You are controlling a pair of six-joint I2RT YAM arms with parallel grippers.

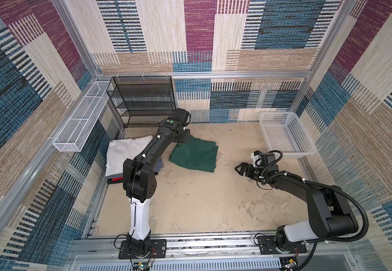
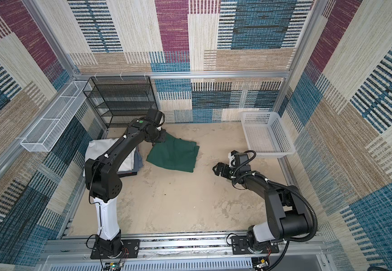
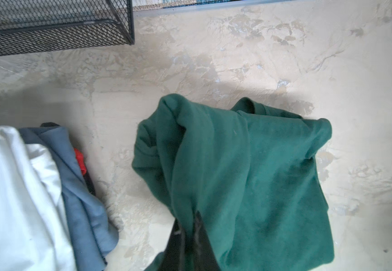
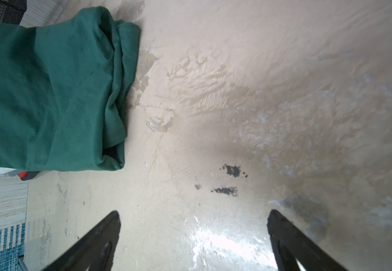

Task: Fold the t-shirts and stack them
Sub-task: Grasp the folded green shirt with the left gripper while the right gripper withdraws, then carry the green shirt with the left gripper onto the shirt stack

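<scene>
My left gripper (image 3: pixel 188 231) is pinched tight on an edge of the green shirt (image 3: pixel 249 169). My right gripper (image 4: pixel 193 214) gapes wide, empty.

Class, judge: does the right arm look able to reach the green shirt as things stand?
Probably yes. The right gripper is open and empty, pointing toward the green shirt across bare table; nothing lies between them. The left gripper is shut on the shirt's far corner, off that path.

I see whole table (image 1: pixel 190 206) from high overhead in both top views, nearly identical. Left wrist camera close over green shirt (image 3: pixel 249 176) at 6 o'clock; right wrist camera low, shares it.
</scene>
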